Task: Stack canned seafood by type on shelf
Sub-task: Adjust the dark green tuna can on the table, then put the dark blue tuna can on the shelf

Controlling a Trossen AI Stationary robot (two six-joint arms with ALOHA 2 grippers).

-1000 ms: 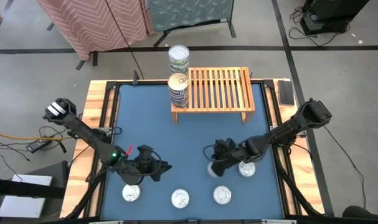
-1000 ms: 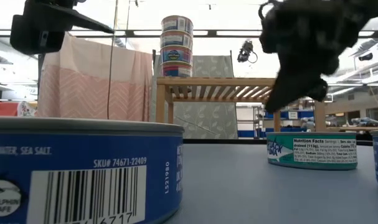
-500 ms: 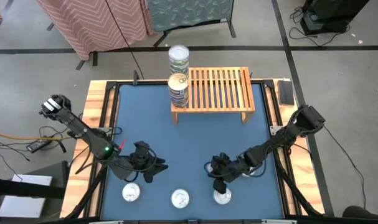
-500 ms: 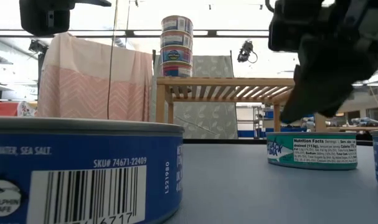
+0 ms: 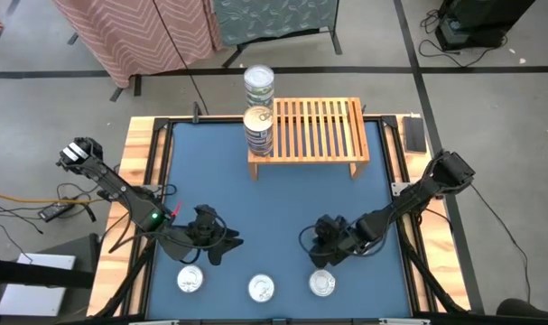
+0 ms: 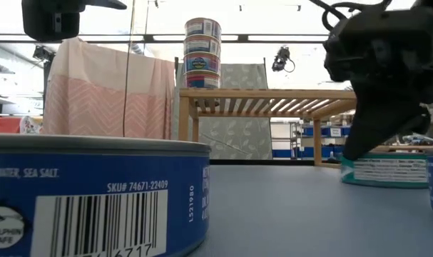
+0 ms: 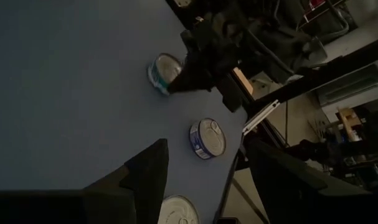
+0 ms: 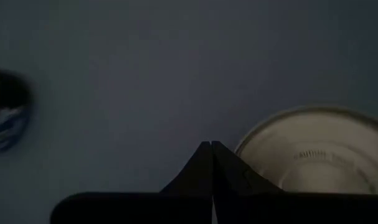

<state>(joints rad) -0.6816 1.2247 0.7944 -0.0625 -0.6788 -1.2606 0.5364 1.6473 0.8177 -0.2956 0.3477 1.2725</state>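
The light-wood shelf (image 5: 314,126) stands at the table's far edge, with two stacks of cans (image 5: 258,131) (image 5: 258,86) at its left end. Three silver-topped cans lie flat along the near edge (image 5: 190,281) (image 5: 261,289) (image 5: 322,283). A teal-labelled can (image 6: 387,171) sits on the mat right of centre, hidden under my right arm in the high view. My right gripper (image 8: 211,144) is shut, its tips at that can's left side. My left gripper (image 5: 227,246) hangs open and empty above the mat at the near left. My right gripper meets the teal-labelled can at its rim (image 8: 241,158) with the outer side of one shut finger (image 8: 229,168). Nothing is between the fingers. They slant down at the can's left side (image 7: 165,84). The can lies flat on the mat, top up.
A blue-labelled can (image 6: 95,193) looms close in the low view. A dark flat device (image 5: 415,135) lies on the table's wooden right rim. The blue mat (image 5: 283,203) between the shelf and the teal-labelled can is bare.
My right gripper has sunk and gone toward the near right, rolling as it went, and now stands at the teal-labelled can. That can has slid a little toward the table's right edge, still flat. My left gripper has risen slightly.
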